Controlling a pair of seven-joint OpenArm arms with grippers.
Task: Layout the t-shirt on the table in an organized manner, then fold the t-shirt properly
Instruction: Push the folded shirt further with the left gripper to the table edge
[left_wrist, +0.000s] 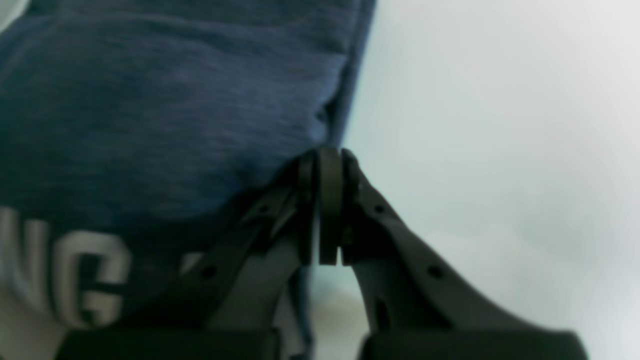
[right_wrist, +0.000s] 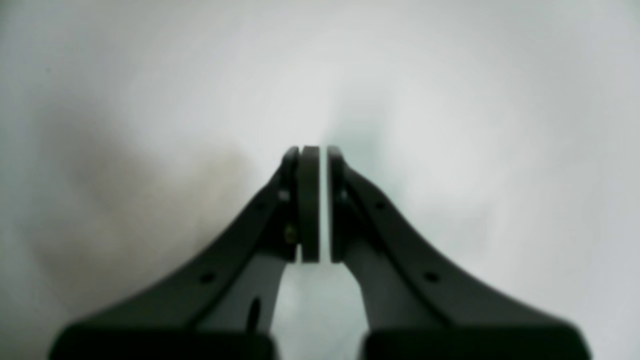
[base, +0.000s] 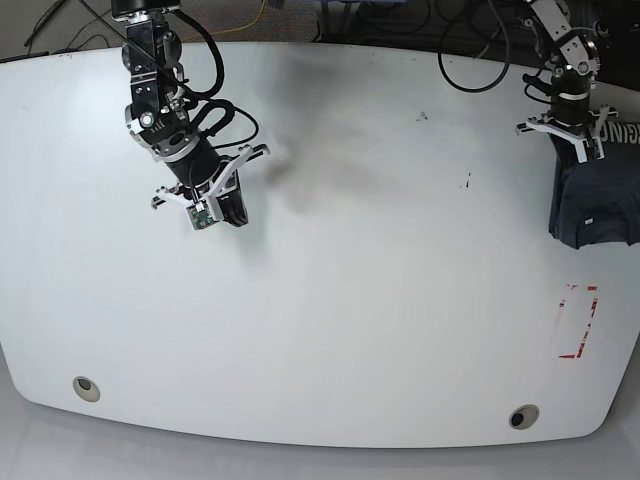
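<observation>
The dark navy t-shirt (base: 598, 205) lies bunched at the far right edge of the white table (base: 350, 330), partly cut off by the base view, with white letters showing at its top right. My left gripper (base: 575, 150) sits at the shirt's upper left corner. In the left wrist view the left gripper (left_wrist: 330, 155) is shut right at the hem of the t-shirt (left_wrist: 165, 115), and the fabric puckers toward the tips. Far off on the table's left, my right gripper (base: 238, 213) hangs over bare table. Its jaws (right_wrist: 320, 152) are shut to a thin slit with nothing between them.
A red tape outline (base: 578, 320) marks the table just below the shirt. Two round grommet holes (base: 86, 388) (base: 522, 416) sit near the front edge. Black cables (base: 480, 50) loop along the back edge behind both arms.
</observation>
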